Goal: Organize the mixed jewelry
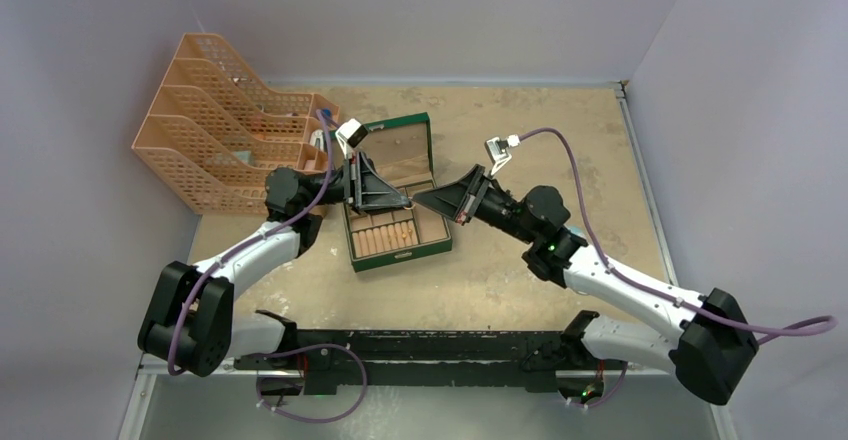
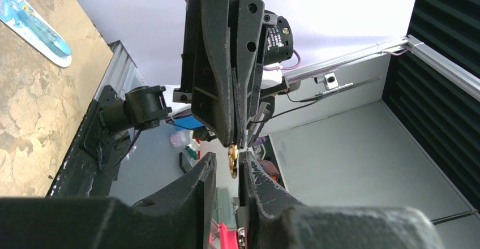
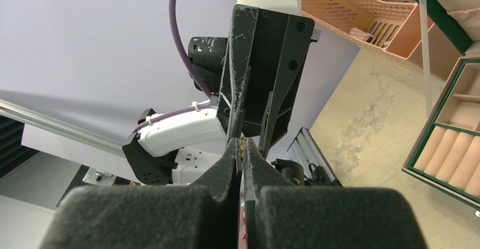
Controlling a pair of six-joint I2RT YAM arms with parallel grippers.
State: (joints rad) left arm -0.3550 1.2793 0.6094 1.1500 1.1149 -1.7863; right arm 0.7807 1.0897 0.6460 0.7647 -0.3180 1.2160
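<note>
Grey walls point(image 1: 450, 20) close in a tan table point(image 1: 520, 280); a rack point(image 1: 215, 125) stands at ten o'clock of the box point(image 1: 405, 258). Above the box the grippers meet tip to tip. The right gripper point(image 3: 241, 144) is clamped on a ring point(image 2: 232, 161); the left gripper point(image 2: 228, 158) stands slightly parted around it. Should the right let go before the left closes, the thin ring would likely twist free and drop among the rolls point(image 1: 385, 232).

Tiny gold ring point(image 2: 232, 162) hangs edge-on, pinched in the right claw point(image 3: 242, 145).
</note>
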